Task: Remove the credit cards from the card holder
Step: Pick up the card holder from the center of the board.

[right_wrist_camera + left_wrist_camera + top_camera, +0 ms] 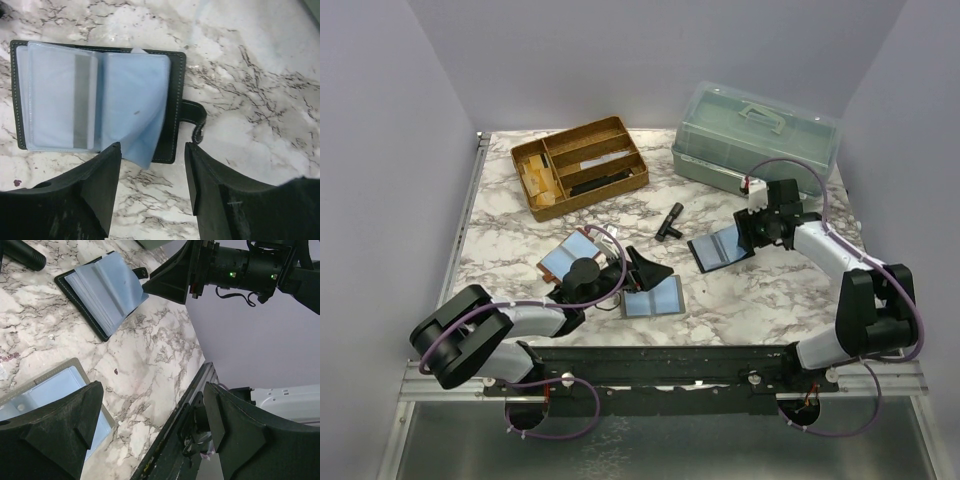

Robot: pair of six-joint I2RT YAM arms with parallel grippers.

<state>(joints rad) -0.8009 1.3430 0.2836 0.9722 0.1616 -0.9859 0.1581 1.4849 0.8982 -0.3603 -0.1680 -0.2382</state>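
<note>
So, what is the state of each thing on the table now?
black card holder: open, card in its sleeve
near grey holder: open, flat
far brown holder: open, flat
plastic box: lid shut
left gripper: open, empty
right gripper: open, empty

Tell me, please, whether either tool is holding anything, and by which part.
Nothing is held. Both the left tool and the right tool stand open; the right one hovers over the open black card holder without gripping it.
</note>
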